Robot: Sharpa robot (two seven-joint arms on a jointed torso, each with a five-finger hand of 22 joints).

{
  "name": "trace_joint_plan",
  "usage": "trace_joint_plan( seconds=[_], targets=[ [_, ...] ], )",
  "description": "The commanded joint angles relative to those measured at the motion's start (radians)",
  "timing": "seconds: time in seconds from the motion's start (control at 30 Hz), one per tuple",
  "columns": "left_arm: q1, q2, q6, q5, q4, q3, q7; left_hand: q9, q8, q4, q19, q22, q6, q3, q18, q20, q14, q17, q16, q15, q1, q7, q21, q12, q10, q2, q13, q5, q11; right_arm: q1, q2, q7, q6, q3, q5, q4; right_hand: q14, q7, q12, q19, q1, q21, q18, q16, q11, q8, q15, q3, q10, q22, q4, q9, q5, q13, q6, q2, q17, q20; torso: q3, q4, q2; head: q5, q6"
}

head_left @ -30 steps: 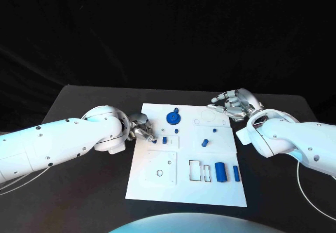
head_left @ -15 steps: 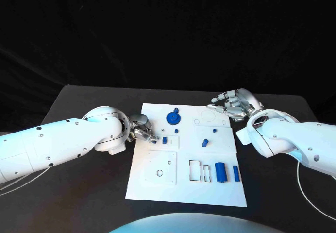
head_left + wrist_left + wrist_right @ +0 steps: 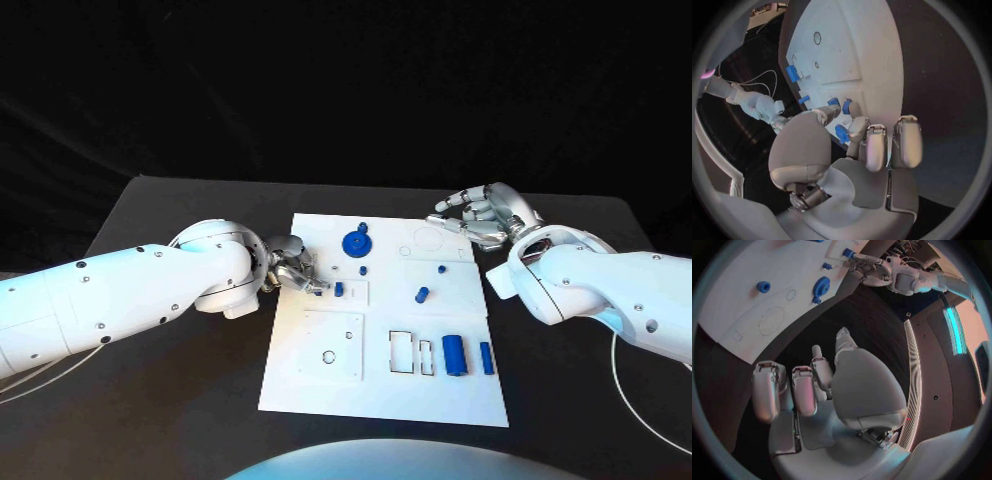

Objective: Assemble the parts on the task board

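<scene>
The white task board (image 3: 378,392) lies in the middle of the table. My left hand (image 3: 294,266) is at the board's left edge, fingers curled in. In the left wrist view the thumb and a fingertip are apart, holding nothing, and two small blue parts (image 3: 846,106) stand in the board just beyond them. My right hand (image 3: 485,214) hovers at the board's far right corner, fingers loosely bent and apart, holding nothing. A blue round disc (image 3: 355,242) sits at the board's far middle. A blue cylinder (image 3: 454,354) and a blue bar (image 3: 486,357) lie near the right edge.
Small blue pegs (image 3: 421,294) stand in the board's middle. Black-outlined slots (image 3: 402,352) and a square plate with a hole (image 3: 330,346) mark the near half. Bare black table (image 3: 173,420) surrounds the board.
</scene>
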Motion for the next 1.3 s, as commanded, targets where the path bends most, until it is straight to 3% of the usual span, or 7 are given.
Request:
trace_joint_plan(
  seconds=[0.03, 0.53, 1.3],
  targets=[
    [-0.003, 0.002, 0.005, 0.009, -0.001, -0.003, -0.006, -0.001, -0.004, 0.001, 0.002, 0.003, 0.003, -0.02, -0.008, -0.003, 0.086, 0.178, 0.005, -0.002, -0.014, 0.005, -0.006, 0.002, 0.006, -0.004, 0.001, -0.007, 0.003, -0.001, 0.0, 0.008, 0.008, 0.0, -0.003, 0.001, 0.065, -0.001, -0.001, 0.014, -0.004, -0.007, 0.019, -0.004, 0.002, 0.006, -0.004, -0.005, -0.006, 0.18, 0.001, 0.002, 0.0, -0.001, -0.005, 0.003, 0.076, -0.002, -0.0001, 0.0002, 0.0, 0.0, 0.0],
    [-0.004, -0.003, -0.017, 0.032, -0.001, 0.001, -0.007, -0.002, -0.007, 0.003, 0.003, 0.004, 0.007, -0.095, -0.008, -0.003, 0.086, 0.179, 0.005, -0.003, -0.053, 0.003, -0.006, 0.003, 0.007, 0.012, 0.005, -0.012, 0.002, -0.001, 0.0, 0.009, 0.007, 0.0, -0.003, 0.001, 0.065, -0.001, -0.001, 0.014, -0.004, -0.007, 0.019, -0.004, 0.002, 0.006, -0.004, -0.005, -0.006, 0.18, 0.001, 0.002, 0.0, -0.001, -0.005, 0.003, 0.076, -0.002, -0.0007, 0.0, 0.001, -0.001, 0.001],
    [-0.004, -0.013, -0.032, 0.065, 0.016, 0.004, -0.008, -0.002, -0.006, 0.003, 0.003, 0.003, 0.01, -0.106, -0.008, -0.004, 0.086, 0.179, 0.005, -0.004, -0.062, 0.001, -0.007, 0.003, 0.008, 0.031, 0.005, -0.011, 0.0, -0.001, 0.0, 0.01, 0.008, 0.0, -0.002, -0.001, 0.065, 0.0, 0.0, 0.014, -0.008, -0.007, 0.02, -0.004, 0.002, 0.007, -0.004, -0.007, -0.006, 0.18, 0.001, 0.002, 0.0, -0.001, -0.006, 0.005, 0.075, -0.002, -0.0002, -0.0002, 0.0, -0.001, 0.001]
  ],
)
